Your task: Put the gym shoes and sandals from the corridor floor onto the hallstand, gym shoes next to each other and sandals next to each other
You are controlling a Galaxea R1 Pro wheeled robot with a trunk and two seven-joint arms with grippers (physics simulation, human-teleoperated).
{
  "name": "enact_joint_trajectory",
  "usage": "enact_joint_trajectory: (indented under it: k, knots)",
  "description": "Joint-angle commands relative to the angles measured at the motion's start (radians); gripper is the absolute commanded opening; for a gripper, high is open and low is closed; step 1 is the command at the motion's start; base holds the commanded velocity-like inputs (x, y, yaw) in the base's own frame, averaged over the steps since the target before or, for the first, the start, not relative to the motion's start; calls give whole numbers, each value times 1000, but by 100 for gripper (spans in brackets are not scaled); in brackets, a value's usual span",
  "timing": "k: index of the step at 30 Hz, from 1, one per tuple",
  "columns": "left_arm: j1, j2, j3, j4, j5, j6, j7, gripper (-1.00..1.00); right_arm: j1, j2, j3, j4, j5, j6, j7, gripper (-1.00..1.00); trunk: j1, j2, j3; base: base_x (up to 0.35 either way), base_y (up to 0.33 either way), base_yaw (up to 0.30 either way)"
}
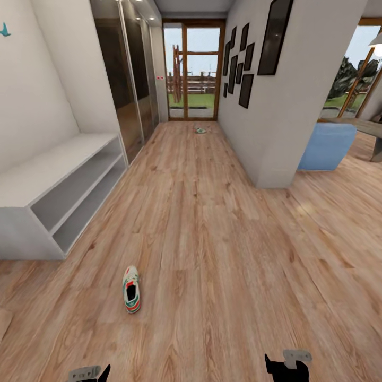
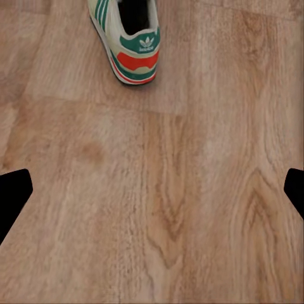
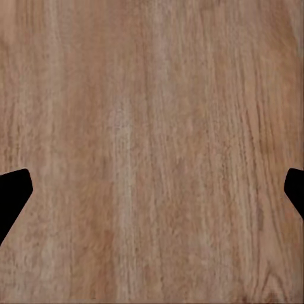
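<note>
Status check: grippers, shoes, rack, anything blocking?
Left gripper and right gripper open, empty, over bare floor. One gym shoe on floor ahead-left; second shoe far down corridor. Hallstand left, shelves empty. Nothing blocking.

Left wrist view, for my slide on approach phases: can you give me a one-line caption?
Open left gripper above the corridor floor, a gym shoe lying ahead, heel toward the camera.

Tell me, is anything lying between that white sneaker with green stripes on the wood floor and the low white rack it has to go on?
Nothing visible does. Only bare wood-plank floor lies between the white sneaker with green stripes and the low white-grey rack, whose bench top and open shelves look empty.
</note>
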Motion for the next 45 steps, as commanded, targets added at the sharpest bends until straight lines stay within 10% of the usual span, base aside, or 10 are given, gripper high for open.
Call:
enact_joint_trajectory:
  k: [1,34,45]
  knots:
    - [-1,0,3,1,10,1,-10,100,-1,0,-8,1,6,-4,3,100,0,0,-1,307,-138,0]
    - [-1,0,11,0,13,1,-1,100,-1,7,-8,1,7,-3,5,100,0,0,-5,268,-27,50]
    - [-157,-44,0,0,-5,48,215,100,-75,42,-3,-190,7,9,15,100,0,0,-6,3,0,29]
